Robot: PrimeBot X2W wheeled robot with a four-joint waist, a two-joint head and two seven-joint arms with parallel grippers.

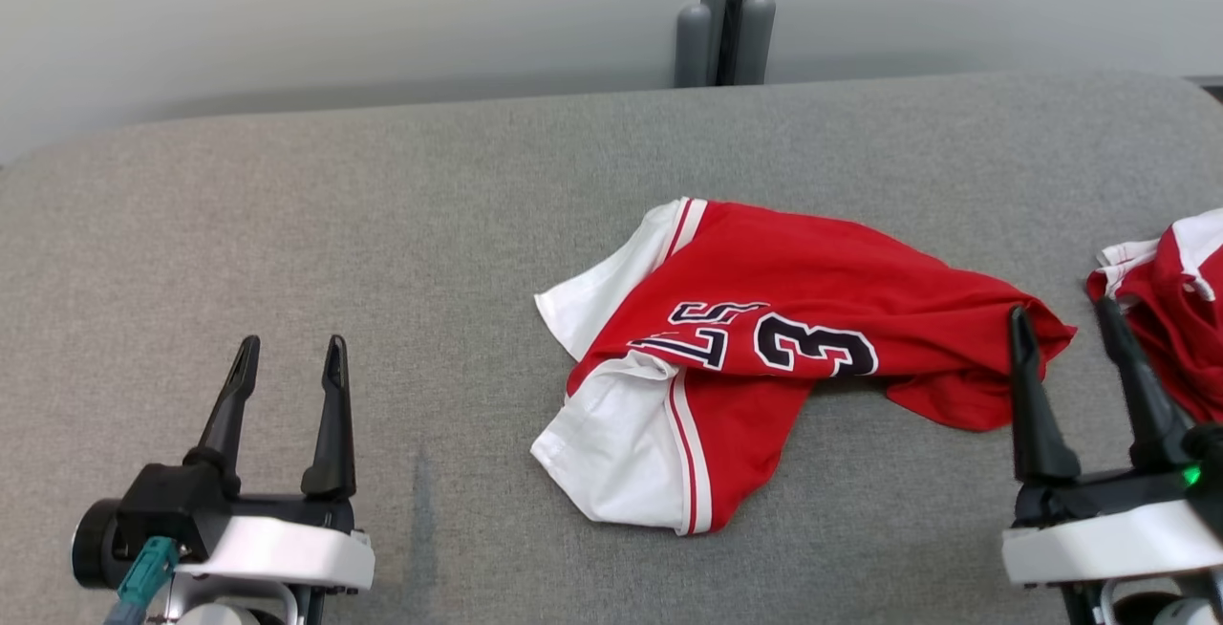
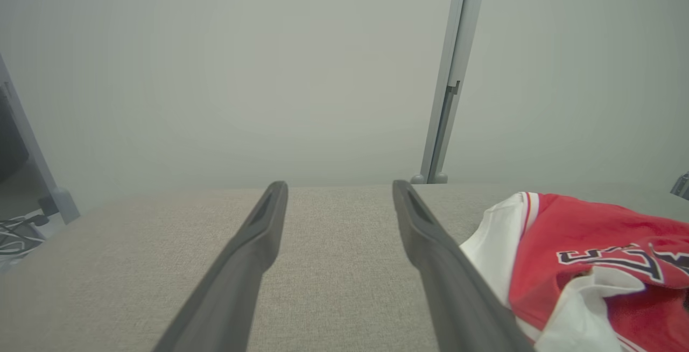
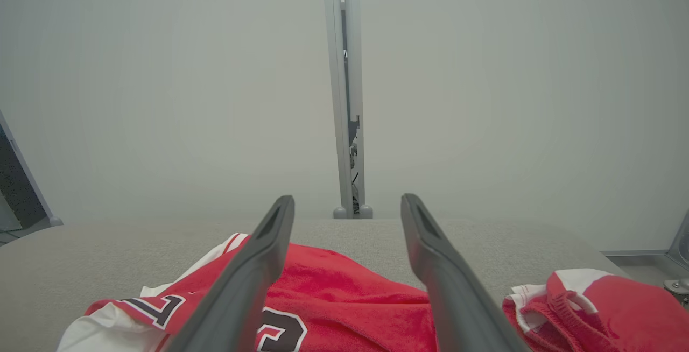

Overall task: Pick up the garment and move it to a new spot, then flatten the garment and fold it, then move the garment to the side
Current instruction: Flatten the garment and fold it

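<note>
Grey fabric table point(image 1: 287, 224) spans view. Red-and-white garment point(image 1: 812, 300) lies crumpled right of table centre, numbers up. Second red garment point(image 1: 1175, 310) bunched at right edge. Right gripper point(image 1: 1062, 312) spread wide, nothing held, at garment's right end. Left gripper point(image 1: 292, 346) spread wide, empty, well apart at left

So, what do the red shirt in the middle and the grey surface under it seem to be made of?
Red shirt: probably soft knit fabric, matte; it lies in limp folds and looks slightly fuzzy up close. Grey surface: seems a woven cloth cover, matte, with a fine flecked weave; what is beneath cannot be told.
</note>
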